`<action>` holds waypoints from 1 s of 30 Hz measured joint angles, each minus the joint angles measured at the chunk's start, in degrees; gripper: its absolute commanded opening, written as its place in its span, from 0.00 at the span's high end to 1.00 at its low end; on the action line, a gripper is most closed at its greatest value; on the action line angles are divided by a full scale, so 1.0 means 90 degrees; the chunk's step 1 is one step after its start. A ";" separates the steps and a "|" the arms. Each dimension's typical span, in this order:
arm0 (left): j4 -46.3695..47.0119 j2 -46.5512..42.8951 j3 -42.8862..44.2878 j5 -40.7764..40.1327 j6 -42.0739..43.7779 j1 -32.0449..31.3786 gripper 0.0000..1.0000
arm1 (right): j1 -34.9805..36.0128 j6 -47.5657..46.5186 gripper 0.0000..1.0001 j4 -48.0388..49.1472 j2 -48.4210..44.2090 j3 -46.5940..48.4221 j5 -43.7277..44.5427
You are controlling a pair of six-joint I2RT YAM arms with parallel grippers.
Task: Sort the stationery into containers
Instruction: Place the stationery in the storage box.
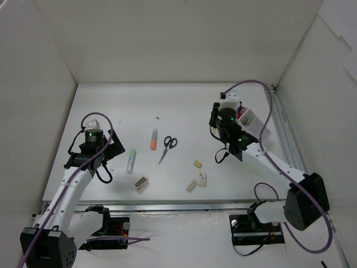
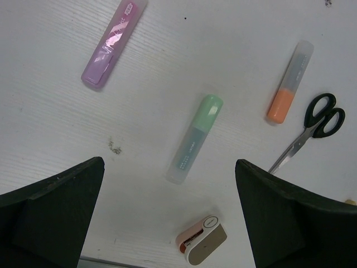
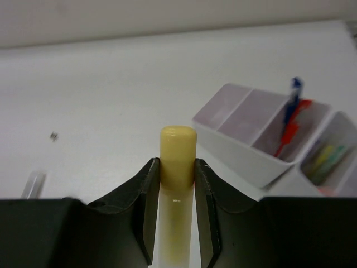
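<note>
My right gripper (image 3: 177, 167) is shut on a yellow marker (image 3: 178, 148), held off the table with its cap pointing away. The white divided tray (image 3: 245, 151) stands just to its right, at the back right (image 1: 252, 124) in the top view. A blue and a red pen (image 3: 290, 114) lean in one compartment. My left gripper (image 2: 170, 163) hangs open above a pale-green marker (image 2: 195, 138) and touches nothing. Around it lie a purple marker (image 2: 114, 42), an orange marker (image 2: 290, 84), black-handled scissors (image 2: 315, 125) and a small pink-and-beige block (image 2: 202, 239).
Small beige erasers (image 1: 197, 164) (image 1: 202, 178) (image 1: 192, 186) lie at the table's front middle. White walls close in the table at the back and on both sides. A metal rail (image 1: 284, 139) runs along the right edge behind the tray.
</note>
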 measured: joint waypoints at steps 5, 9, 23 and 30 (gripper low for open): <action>0.0068 0.0121 0.0070 0.0083 0.0085 0.0085 0.00 | -0.1236 -0.0930 1.00 0.0682 -0.0957 -0.0685 0.0073; 0.0296 0.0216 0.0175 0.0284 0.0209 0.0102 0.01 | -0.2203 -0.1532 1.00 0.1158 -0.1095 -0.1059 -0.0578; 0.0670 0.1090 0.0687 0.0449 0.0410 0.0238 0.00 | -0.2868 -0.2470 1.00 0.2336 0.1375 0.0760 -0.3368; 0.0709 0.1396 0.0872 0.0481 0.0466 0.0510 0.01 | -0.2861 -0.2463 1.00 0.2654 0.2516 0.1486 -0.3825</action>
